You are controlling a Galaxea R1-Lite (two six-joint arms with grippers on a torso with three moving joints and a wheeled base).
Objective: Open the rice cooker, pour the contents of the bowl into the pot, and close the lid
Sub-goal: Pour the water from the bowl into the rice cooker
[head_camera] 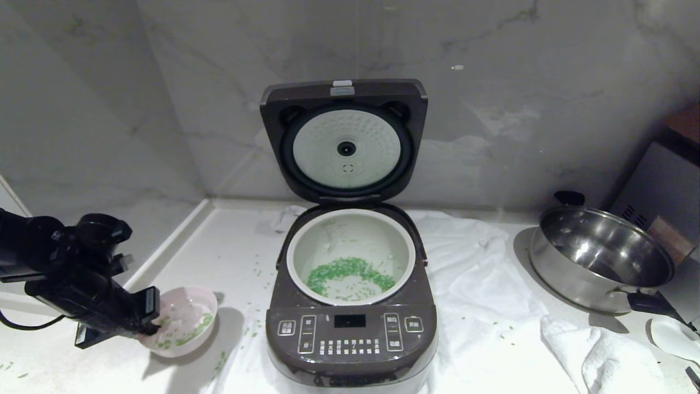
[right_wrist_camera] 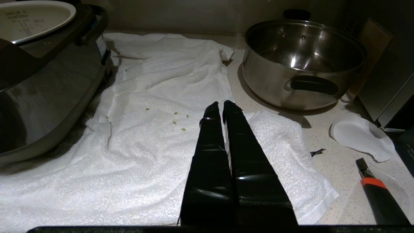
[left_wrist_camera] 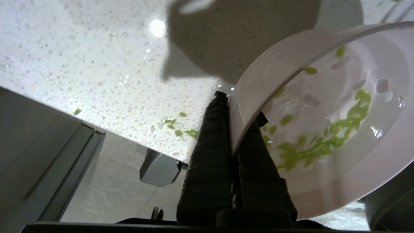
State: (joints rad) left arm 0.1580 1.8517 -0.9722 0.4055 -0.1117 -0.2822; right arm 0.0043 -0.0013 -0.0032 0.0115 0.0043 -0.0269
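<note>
My left claw [left_wrist_camera: 233,129] pinches the light, stiff, wet-slick bowl [head_camera: 183,328] by its thin rim; I'd keep gripping there.

Rice cooker [head_camera: 350,328] stands open, lid [head_camera: 344,139] upright; green contents [head_camera: 350,272] lie in its white pot [head_camera: 350,241]; pink bowl [head_camera: 188,323] sits left, some bits inside

The left gripper [head_camera: 146,313] covers the near-left part of the bowl's [head_camera: 191,323] rim. The rice cooker's [head_camera: 350,334] front base runs off the head view's lower edge, its white panel labels too small to read. A white object [head_camera: 674,336] at the counter's right edge is cut off, unidentifiable.
</note>
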